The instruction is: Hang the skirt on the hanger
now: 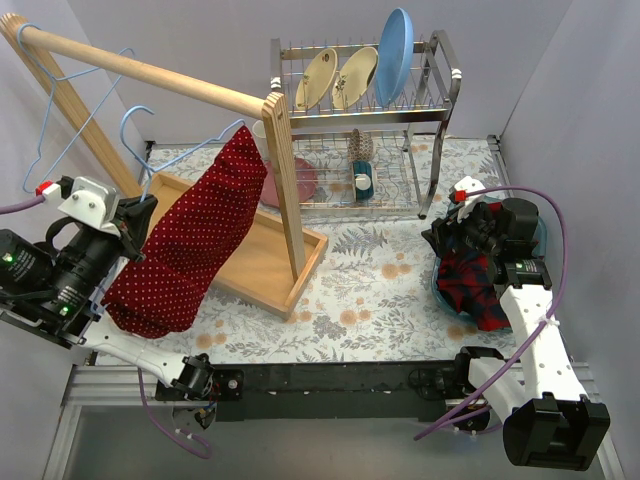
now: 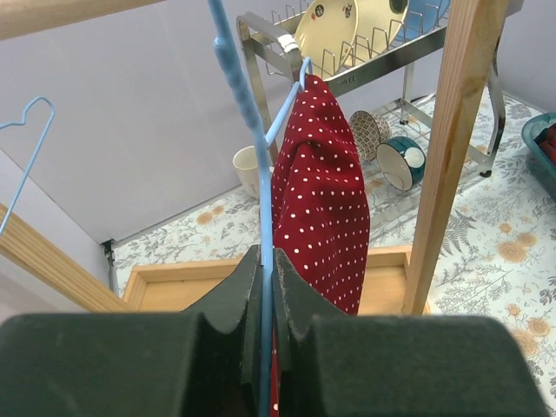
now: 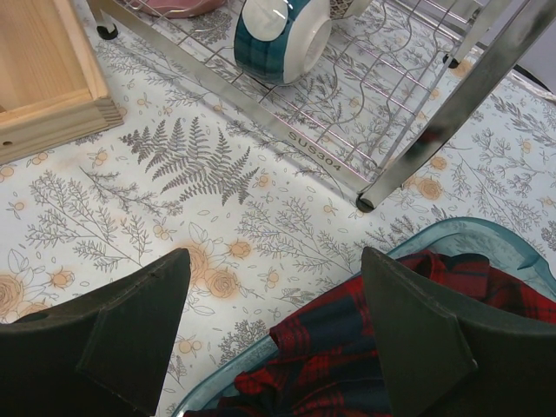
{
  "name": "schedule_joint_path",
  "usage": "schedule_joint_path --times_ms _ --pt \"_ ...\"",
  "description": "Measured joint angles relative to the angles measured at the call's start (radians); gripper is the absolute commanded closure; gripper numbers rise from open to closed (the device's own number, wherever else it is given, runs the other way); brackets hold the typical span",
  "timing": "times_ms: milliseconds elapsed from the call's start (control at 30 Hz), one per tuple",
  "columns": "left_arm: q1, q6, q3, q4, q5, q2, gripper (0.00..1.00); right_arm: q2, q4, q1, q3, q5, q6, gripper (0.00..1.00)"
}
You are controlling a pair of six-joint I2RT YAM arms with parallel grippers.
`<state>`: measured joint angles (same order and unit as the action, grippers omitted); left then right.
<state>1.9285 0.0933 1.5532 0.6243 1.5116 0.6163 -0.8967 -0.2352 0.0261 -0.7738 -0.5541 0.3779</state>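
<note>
Top: one skirt (image 1: 185,245), red white-dotted cloth, hangs limp beside wooden rack (image 1: 285,180) post; three plates (image 1: 340,78) stand behind.
Left wrist: left gripper (image 2: 267,261) jaws pinched on thin blue wire hanger (image 2: 264,217), skirt draped over it.
Right wrist: right gripper (image 3: 274,261) jaws wide above plaid shirt (image 3: 347,356).

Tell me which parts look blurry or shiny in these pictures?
Left wrist view: the left gripper, pinching the hanger, looms dark and blurry up close, while the skirt shows sharp dots. Right wrist view: the dish rack has a metal bar gleaming with bright glare; the right gripper is soft-edged. Top external view: even light, only soft shadows on the table.
</note>
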Motion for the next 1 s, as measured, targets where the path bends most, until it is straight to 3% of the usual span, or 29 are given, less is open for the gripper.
schedule_joint_path --times_ms 1000 --pt "-0.114 -0.014 0.0 -0.034 -0.001 0.217 1.0 0.03 -0.001 0.0 0.0 -0.033 0.014 0.13"
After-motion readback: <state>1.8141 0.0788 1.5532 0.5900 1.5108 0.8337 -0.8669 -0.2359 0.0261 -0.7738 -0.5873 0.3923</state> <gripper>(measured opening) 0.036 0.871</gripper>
